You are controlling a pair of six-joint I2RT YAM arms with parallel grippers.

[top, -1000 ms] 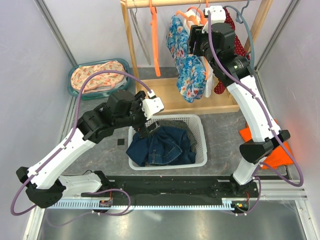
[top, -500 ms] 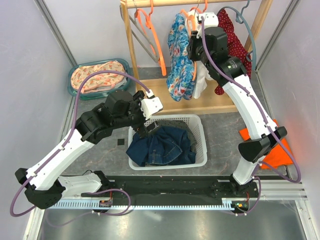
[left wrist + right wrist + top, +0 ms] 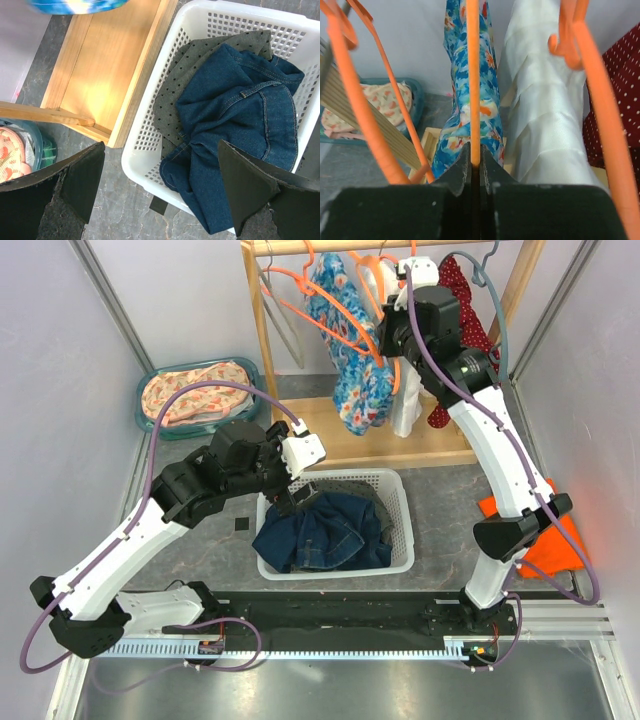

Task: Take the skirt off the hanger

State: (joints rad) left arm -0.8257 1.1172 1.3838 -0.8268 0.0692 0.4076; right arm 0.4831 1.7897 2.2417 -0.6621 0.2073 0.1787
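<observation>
Two grippers stood in opposite states. The right gripper (image 3: 476,165) was up at the wooden rack (image 3: 262,340) with its jaws pinched tight on a thin bar of an orange hanger (image 3: 472,75), while the left gripper (image 3: 161,150) hung above the white basket (image 3: 142,135) with its jaws spread fully wide, holding nothing. The blue floral skirt (image 3: 465,105) hung on the rack just behind the gripped bar, beside a white pleated garment (image 3: 545,115) and not yet off its hanger; inside the basket lay a blue denim garment (image 3: 240,115) over a grey dotted one (image 3: 200,55).
</observation>
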